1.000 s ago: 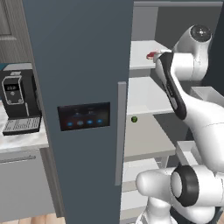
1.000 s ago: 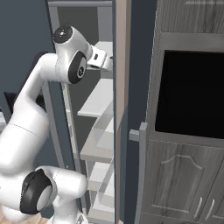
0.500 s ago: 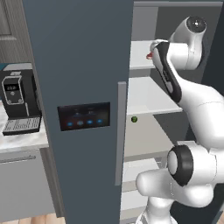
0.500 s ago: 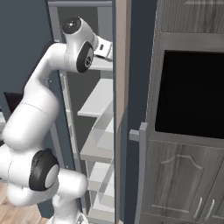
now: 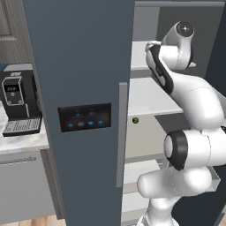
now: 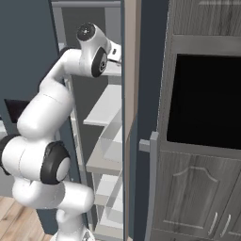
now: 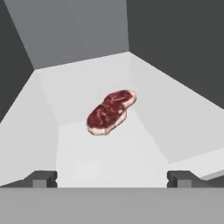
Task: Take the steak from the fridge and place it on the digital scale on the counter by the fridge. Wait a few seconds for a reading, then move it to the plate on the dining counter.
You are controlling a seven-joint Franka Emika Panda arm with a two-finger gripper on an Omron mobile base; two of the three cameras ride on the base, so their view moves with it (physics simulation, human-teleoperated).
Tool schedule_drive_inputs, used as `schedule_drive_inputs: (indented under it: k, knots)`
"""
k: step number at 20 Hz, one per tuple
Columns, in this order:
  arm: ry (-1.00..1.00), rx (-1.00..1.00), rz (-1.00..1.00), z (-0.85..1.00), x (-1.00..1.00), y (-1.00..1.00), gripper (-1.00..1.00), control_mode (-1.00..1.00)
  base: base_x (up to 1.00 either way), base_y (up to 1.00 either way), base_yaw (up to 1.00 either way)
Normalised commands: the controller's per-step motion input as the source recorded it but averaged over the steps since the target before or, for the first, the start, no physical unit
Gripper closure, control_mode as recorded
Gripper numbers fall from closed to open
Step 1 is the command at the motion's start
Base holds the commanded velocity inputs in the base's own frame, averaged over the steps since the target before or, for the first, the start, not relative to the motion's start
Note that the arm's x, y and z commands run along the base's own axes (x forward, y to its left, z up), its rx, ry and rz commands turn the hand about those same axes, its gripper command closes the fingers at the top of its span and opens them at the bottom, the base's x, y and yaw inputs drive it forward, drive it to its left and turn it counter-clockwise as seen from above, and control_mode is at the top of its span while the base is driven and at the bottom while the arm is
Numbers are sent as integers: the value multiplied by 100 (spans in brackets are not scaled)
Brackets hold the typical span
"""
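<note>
The steak (image 7: 110, 112), a flat red slab with pale marbling, lies on a white shelf (image 7: 92, 159) inside the fridge (image 5: 79, 66), whose door stands open. My gripper (image 7: 112, 179) is open. It points at the steak from a short way off, touching nothing, with one fingertip (image 7: 43, 178) at each side of the hand view. In the base views my arm (image 5: 176, 84) reaches up into the upper shelf, and the hand (image 6: 114, 52) goes in behind the fridge's edge. The counter (image 5: 22, 140) lies left of the fridge. The digital scale, the plate and the dining counter are out of view.
A black coffee machine (image 5: 16, 103) stands on the counter. The fridge door with its long handle (image 5: 122, 132) and control panel (image 5: 84, 117) hangs close on my arm's left. A small green thing (image 5: 135, 120) sits on a lower shelf. A dark oven front (image 6: 207, 103) is to the right.
My arm has lifted and pushed the hand deeper into the upper shelf, now covering the steak in the left base view. The gripper has stayed open.
</note>
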Motion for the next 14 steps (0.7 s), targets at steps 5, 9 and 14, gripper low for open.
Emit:
schedule_drive_inputs:
  k: [5,9,14]
  knots:
    - [17,0,0,0,66,0,-100,-100,0,0,0]
    - [18,0,0,-5,66,0,-100,-100,0,0,0]
    - [6,0,0,-21,53,0,-100,-100,0,0,0]
